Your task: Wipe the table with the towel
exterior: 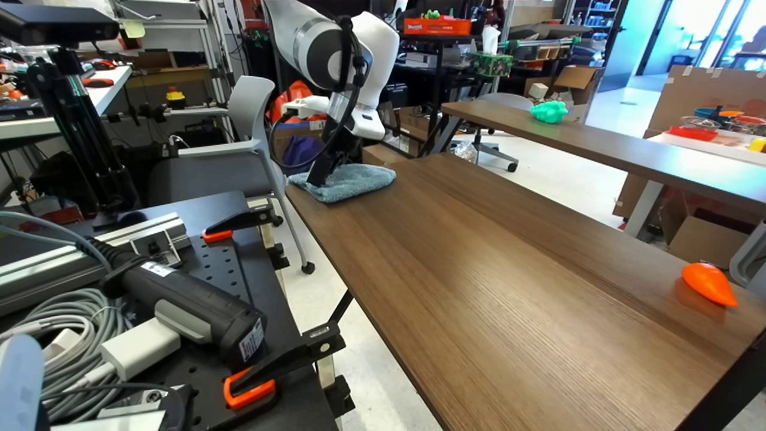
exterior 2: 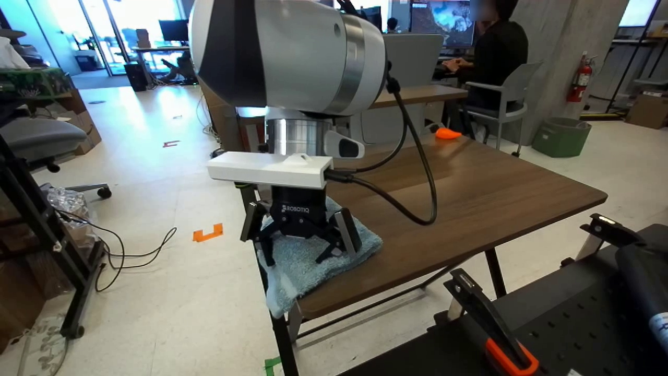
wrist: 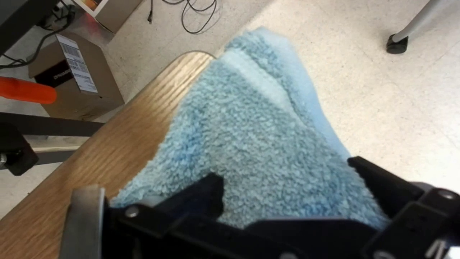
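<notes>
The table has a dark brown wood-grain top and shows in both exterior views. The light blue-grey towel lies at one end of the table, at the corner. In an exterior view, part of the towel hangs over the table edge. My gripper points down over the towel with its fingers spread. In the wrist view the towel fills the space between and beyond the fingertips of my gripper. The fingers do not pinch it. Whether the fingertips press into the cloth is hard to tell.
An orange object sits at the table's far end. A black workbench with clamps, a handheld device and cables stands alongside. A grey chair is near the towel end. Another brown table holds a green item.
</notes>
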`<state>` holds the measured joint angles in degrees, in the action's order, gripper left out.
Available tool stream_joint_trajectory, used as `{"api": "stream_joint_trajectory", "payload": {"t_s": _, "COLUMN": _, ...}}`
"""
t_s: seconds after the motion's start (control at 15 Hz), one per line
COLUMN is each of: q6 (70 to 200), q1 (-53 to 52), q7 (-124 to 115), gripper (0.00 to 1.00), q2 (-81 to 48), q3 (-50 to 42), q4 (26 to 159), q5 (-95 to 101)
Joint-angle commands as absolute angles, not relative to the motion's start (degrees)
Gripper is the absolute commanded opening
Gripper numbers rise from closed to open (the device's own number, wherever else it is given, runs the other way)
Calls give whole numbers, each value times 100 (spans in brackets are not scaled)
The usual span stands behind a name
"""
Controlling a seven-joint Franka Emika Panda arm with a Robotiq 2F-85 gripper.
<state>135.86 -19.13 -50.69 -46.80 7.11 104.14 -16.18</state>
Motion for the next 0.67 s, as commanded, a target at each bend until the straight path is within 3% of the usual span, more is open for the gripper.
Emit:
{"api": "stream_joint_trajectory", "payload": {"t_s": 0.0, "q6": 13776, "q1": -1747, "q7": -5164, "gripper": 100, "q2": -4596, "q3": 313, "q4": 11022, "q5": -1549}}
{"api": "stream_joint_trajectory", "payload": {"t_s": 0.6, "q6": 13710, "q1": -1579, "q7": -5371, "gripper": 100, "q2": -4221, "q3": 20, "q4": 11639, "q5": -1555}}
